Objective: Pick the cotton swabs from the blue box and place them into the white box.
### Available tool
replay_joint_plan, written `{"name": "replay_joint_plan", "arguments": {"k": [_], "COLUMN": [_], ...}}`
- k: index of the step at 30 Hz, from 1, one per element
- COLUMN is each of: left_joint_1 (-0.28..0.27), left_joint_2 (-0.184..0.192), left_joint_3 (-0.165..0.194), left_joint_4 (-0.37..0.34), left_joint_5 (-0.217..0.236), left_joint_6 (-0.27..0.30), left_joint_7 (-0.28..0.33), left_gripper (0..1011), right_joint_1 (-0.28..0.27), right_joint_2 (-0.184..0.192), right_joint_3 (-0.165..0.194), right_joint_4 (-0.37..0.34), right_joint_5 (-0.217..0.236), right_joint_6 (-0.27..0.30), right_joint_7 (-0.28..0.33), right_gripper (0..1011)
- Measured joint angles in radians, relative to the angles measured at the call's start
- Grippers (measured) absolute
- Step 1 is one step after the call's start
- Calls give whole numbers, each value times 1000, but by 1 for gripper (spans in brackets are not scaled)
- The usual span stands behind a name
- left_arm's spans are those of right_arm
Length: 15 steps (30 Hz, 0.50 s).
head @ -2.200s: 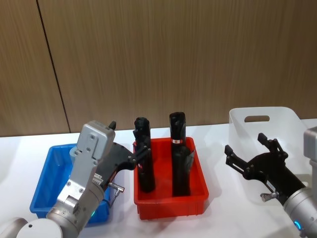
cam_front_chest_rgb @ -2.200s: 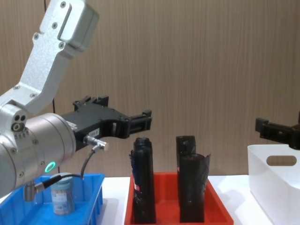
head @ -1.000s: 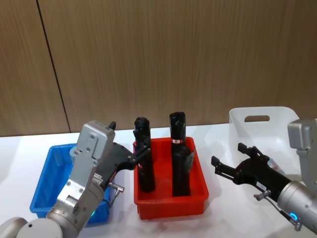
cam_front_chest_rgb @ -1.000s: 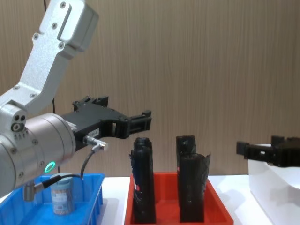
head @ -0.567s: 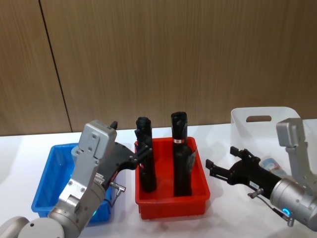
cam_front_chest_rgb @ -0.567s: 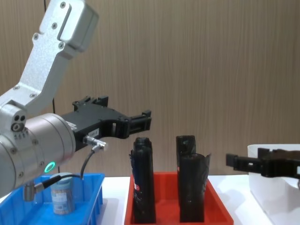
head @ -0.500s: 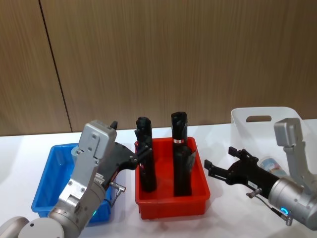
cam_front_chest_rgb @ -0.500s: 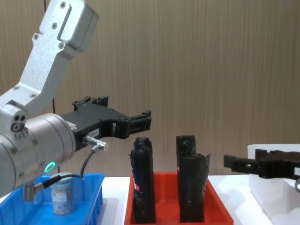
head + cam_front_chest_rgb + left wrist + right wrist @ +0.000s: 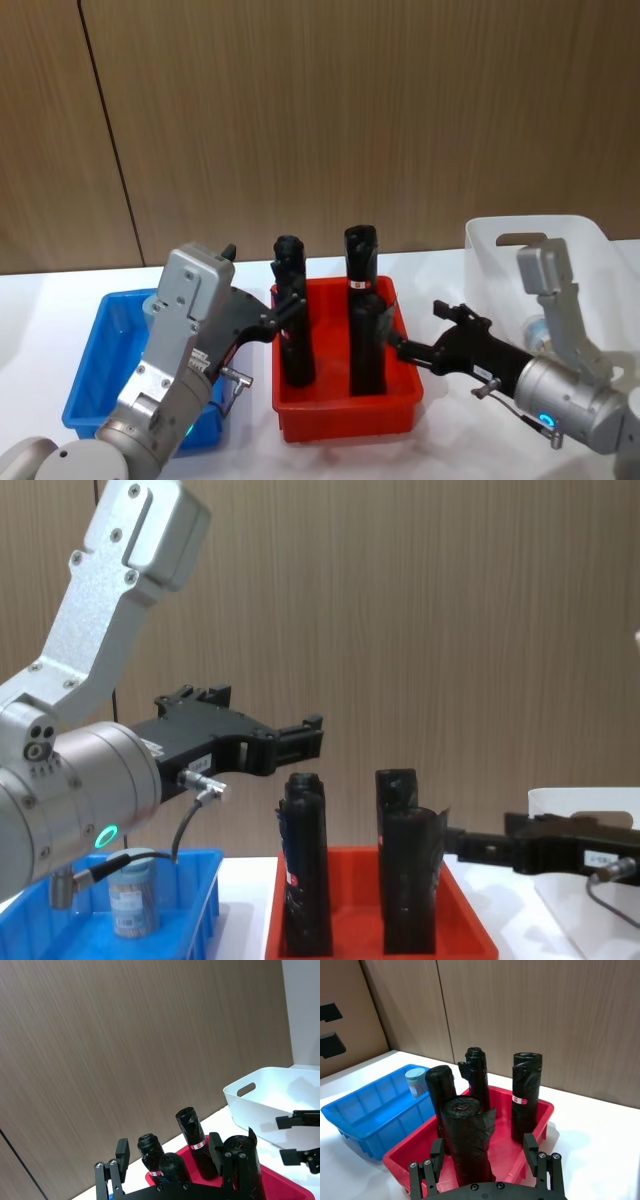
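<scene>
My right end effector is open and empty, just beside the red tray; my left end effector hangs open above the tray's left edge. One jar of cotton swabs stands in the blue box, one lies in the white box. I'd clear the black rolls, then drop straight over the lid.

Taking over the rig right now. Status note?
Left pincer: open, empty, hovering between the bright blue plastic bin and the red plastic tray.
Right pincer: open, empty, at the red tray's right wall, outside the white plastic bin.
One clear, pale-lidded cotton swab jar stands in the blue bin.
Done: cannot tell.
Left: move that jar into the white bin.
</scene>
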Motion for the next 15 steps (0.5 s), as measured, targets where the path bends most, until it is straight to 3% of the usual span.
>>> {"name": "replay_joint_plan", "arguments": {"k": [15], "left_joint_1": [0], "left_joint_2": [0], "left_joint_3": [0], "left_joint_4": [0], "left_joint_5": [0], "left_joint_6": [0], "left_joint_7": [0], "left_gripper": [1003], "right_joint_1": [48], "right_joint_2": [-34], "right_joint_3": [-34], "right_joint_4": [56], "right_joint_5": [-37], "right_joint_6": [-14], "right_joint_7": [39], "right_gripper": [1001]}}
